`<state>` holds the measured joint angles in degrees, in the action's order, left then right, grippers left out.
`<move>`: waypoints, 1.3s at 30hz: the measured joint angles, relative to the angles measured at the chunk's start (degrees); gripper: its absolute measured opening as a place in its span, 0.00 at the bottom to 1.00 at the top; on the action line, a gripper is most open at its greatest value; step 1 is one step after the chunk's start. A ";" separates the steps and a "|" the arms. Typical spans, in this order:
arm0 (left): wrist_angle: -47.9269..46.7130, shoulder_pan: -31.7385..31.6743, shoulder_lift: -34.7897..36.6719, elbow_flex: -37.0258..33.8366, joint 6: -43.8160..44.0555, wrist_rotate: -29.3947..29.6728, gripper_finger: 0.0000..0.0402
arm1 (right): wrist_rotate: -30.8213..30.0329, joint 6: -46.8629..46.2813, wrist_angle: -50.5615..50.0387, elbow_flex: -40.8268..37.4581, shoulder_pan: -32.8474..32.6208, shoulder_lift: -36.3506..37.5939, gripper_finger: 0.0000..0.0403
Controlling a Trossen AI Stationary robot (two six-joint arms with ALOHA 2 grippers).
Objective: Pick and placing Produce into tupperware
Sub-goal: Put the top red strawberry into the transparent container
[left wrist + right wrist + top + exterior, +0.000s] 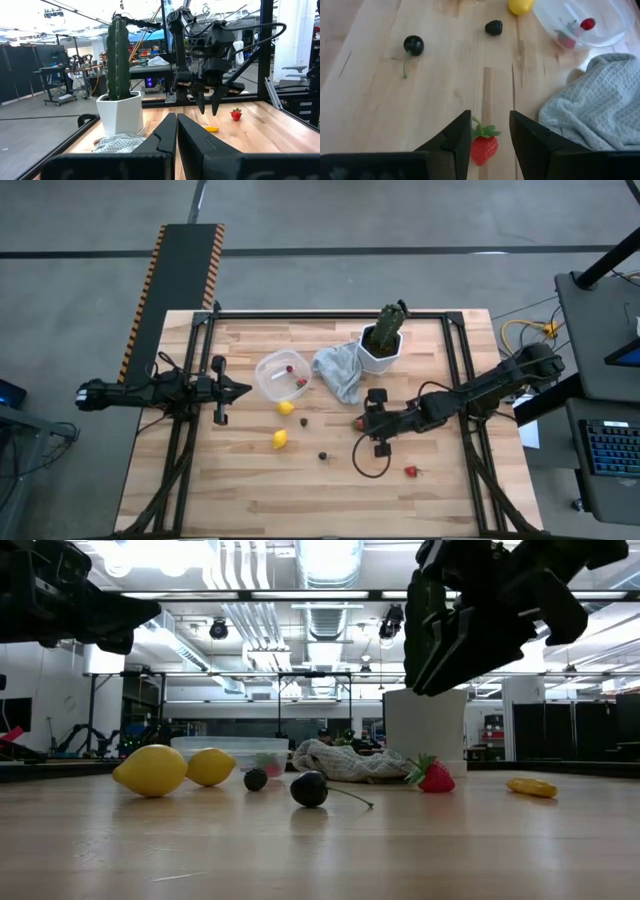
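My right gripper (490, 122) is open and hovers above a red strawberry (484, 147), which lies on the table between and below its fingers; the same strawberry (358, 423) shows in the high view. The clear tupperware (283, 375) stands left of the grey cloth with red pieces (588, 23) in it. Two yellow lemons (286, 407) (280, 439), two dark pieces (304, 420) (323, 455), another strawberry (410, 471) and a thin yellow-orange piece (530, 786) lie loose on the wood. My left gripper (240, 390) is shut and waits left of the tupperware.
A grey cloth (340, 372) lies crumpled between the tupperware and the white pot (380, 358) with the green cactus (390, 325), near the far edge. A black cable loop (368, 460) hangs from the right arm. Bare wood stretches along the near edge (250, 500).
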<state>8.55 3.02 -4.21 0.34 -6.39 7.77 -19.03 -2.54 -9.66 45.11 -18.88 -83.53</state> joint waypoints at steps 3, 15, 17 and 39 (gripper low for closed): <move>-0.01 -0.01 0.00 0.00 -0.02 0.00 0.00 | 0.02 -0.47 1.28 -0.75 0.00 -0.07 0.31; -0.01 0.01 -0.04 0.00 -0.02 0.00 0.00 | 2.68 -0.18 4.31 -0.58 0.00 -7.28 0.31; -0.02 0.00 -0.04 0.00 -0.02 0.00 0.00 | 2.64 -0.23 4.89 -0.58 0.03 -8.26 0.31; -0.04 -0.01 -0.57 0.00 -0.01 0.00 0.00 | -0.61 6.75 9.83 -0.51 0.16 -12.88 0.31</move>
<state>8.51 3.01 -4.78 0.34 -6.40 7.77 -19.63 4.21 0.17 44.60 -18.72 -96.41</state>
